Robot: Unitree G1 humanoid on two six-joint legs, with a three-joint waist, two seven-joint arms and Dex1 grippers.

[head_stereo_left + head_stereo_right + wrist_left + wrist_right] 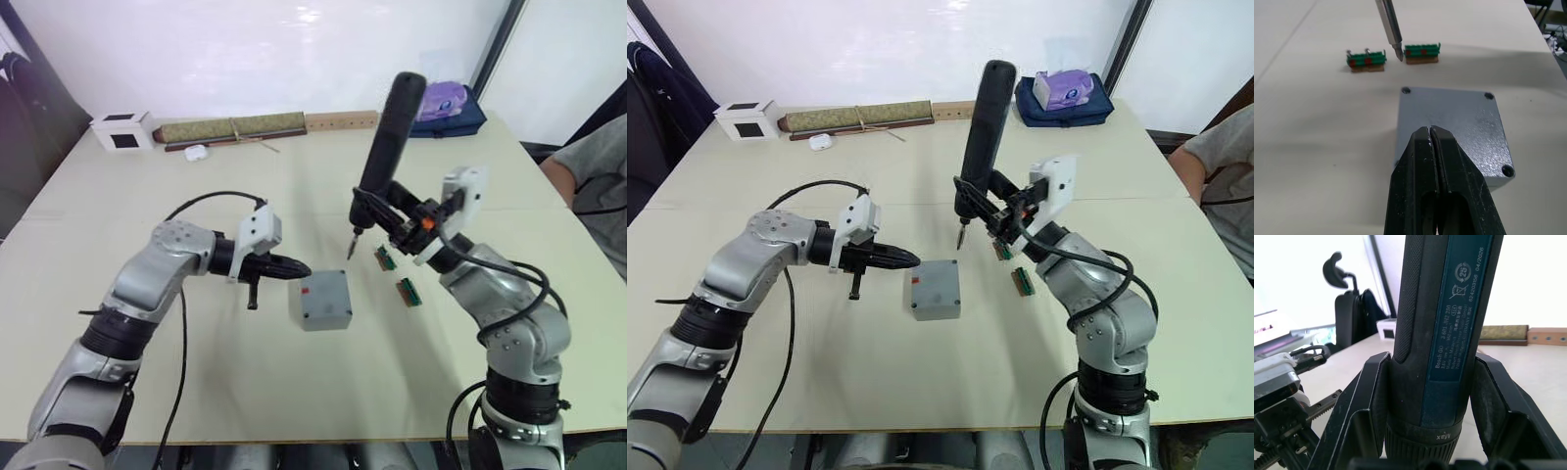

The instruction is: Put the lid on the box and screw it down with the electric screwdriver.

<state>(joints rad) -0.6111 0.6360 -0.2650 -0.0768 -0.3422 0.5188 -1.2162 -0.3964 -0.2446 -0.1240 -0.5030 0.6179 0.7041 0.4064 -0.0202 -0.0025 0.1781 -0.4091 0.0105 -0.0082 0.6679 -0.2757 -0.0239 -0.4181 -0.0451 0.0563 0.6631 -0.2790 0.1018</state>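
Left gripper [300,266] pinched shut on nothing, tips poised just off the far-left corner of the lid [324,293], close enough to brace it. Grey lid already seated on the box [934,305], flush, screw heads showing at three corners in the left wrist view, the fourth hidden behind the fingers [1422,161]. Sits mid-table [245,392], square and flat. Farther right, two small green strips [1366,59] just beyond the box, well clear of the work. Right gripper [1004,217] clamped firmly around the electric screwdriver [384,147], tool held near upright with a slight lean, bit [1391,25] hanging above the table between box and strips, not yet on any screw. For a clean step: bring the bit over the nearest far corner, straighten the tool to vertical before contact, seat the tip fully in the screw head, press lightly, keep the left tips against the box side to stop it skating or twisting. Risk likely in a slanted approach camming out of the head.
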